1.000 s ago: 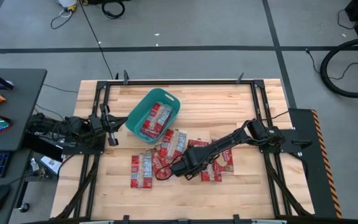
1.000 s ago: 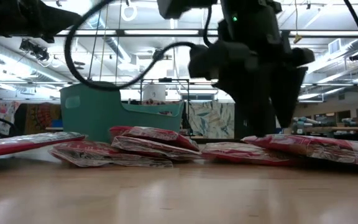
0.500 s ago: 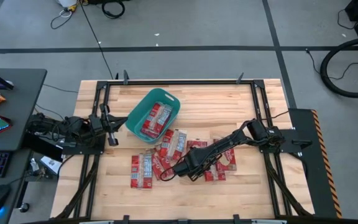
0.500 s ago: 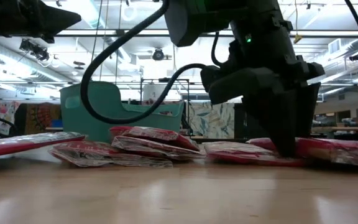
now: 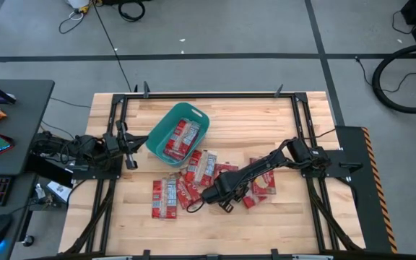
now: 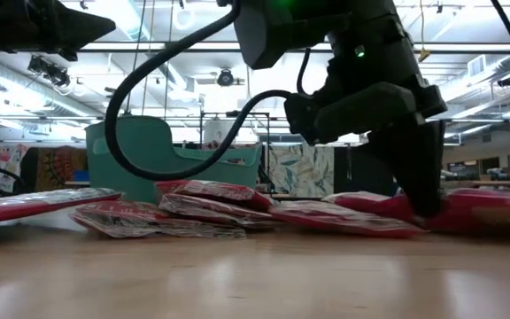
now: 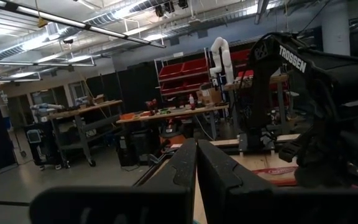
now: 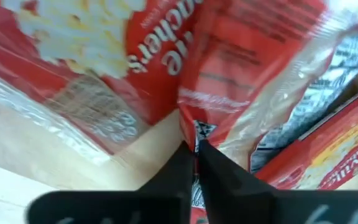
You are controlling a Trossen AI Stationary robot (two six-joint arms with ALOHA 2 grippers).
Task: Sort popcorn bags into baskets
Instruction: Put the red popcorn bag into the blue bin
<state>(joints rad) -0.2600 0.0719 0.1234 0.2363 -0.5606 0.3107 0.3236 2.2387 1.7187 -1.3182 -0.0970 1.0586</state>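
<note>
Surface: a pale wood-plank table (image 5: 215,220) inside a black frame, on a grey floor crossed by dark tape lines.
Room: from table height, a workshop with ceiling strip lights; the left wrist view shows red shelving, benches and a white robot arm far off. A dark desk (image 5: 9,123) with gear sits at 9 o'clock of the table.
Basket: the teal basket (image 5: 159,132) lies at about 11 o'clock of the table's centre, its long axis running from 1 to 7 o'clock. At least 1 red packet lies inside along that same axis.
Popcorn bags: a loose overlapping pile of popcorn bags (image 5: 193,180) spreads at about 6 o'clock of the basket, from 8 to 4 o'clock of the table's centre. 1 packet at the pile's 9 o'clock edge lies with its long axis 12 to 6. The others lie fanned at mixed angles.
Right gripper: the right gripper (image 8: 194,149) is down in the pile's 4 o'clock side, fingers pinched together on the crinkled edge of one popcorn bag (image 8: 253,68).
Left gripper: the left gripper (image 7: 196,163) waits at the table's 9 o'clock edge, fingers closed, holding nothing.
Hard to make out: the exact packet count, since packets overlap and the right arm covers some; the print is only partly legible.
</note>
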